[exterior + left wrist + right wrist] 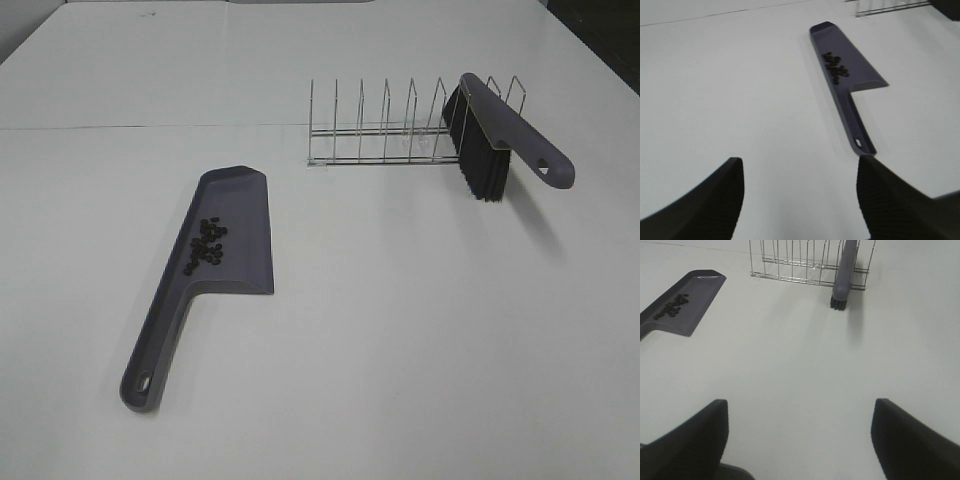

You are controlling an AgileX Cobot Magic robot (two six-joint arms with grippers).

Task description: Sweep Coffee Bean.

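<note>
Resting on one white tabletop [400, 350] | one dustpan [235, 235] holding one cluster of coffee bean [206, 245], roughly fifteen | one brush [500, 135] leaning in one wire rack [380, 130] | left hand [800, 200] apart, empty | right hand [800, 440] apart, empty

Dark coffee beans [206, 246], purple-grey dustpan [240, 205], white table [400, 330].

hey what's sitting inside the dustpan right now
A cluster of dark coffee beans lies in the tray of the purple dustpan, near where the handle begins. The rest of the tray is bare. Whatever is beneath the beans and the pan itself cannot be seen.
</note>
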